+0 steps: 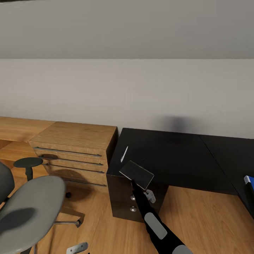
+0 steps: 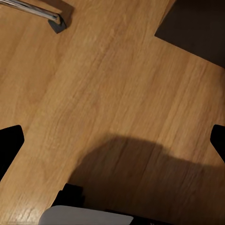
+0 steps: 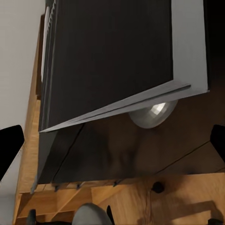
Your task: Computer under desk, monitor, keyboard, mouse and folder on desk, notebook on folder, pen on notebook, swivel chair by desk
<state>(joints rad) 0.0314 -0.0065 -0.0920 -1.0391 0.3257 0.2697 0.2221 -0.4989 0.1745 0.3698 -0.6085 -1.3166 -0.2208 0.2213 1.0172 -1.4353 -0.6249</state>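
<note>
The grey notebook point(image 1: 137, 174) sits tilted at the front left corner of the black desk point(image 1: 183, 155), hanging over its edge. My right gripper point(image 1: 135, 185) is just under and in front of it. In the right wrist view the notebook point(image 3: 122, 56) looms close, and the right gripper point(image 3: 112, 140) is open with its fingers spread wide. The white pen point(image 1: 124, 154) lies on the desk just behind the notebook. A strip of the blue folder point(image 1: 249, 180) shows on the desk's right wing. The swivel chair point(image 1: 31, 204) stands at the lower left. My left gripper point(image 2: 112, 140) hangs open over the floor.
A light wooden chest point(image 1: 77, 137) with bar handles stands against the desk's left side. Round silver knobs point(image 1: 133, 209) mark the desk's drawers, one of them, the knob point(image 3: 152, 115), behind the notebook. A chrome chair leg point(image 2: 37, 11) lies on the plank floor.
</note>
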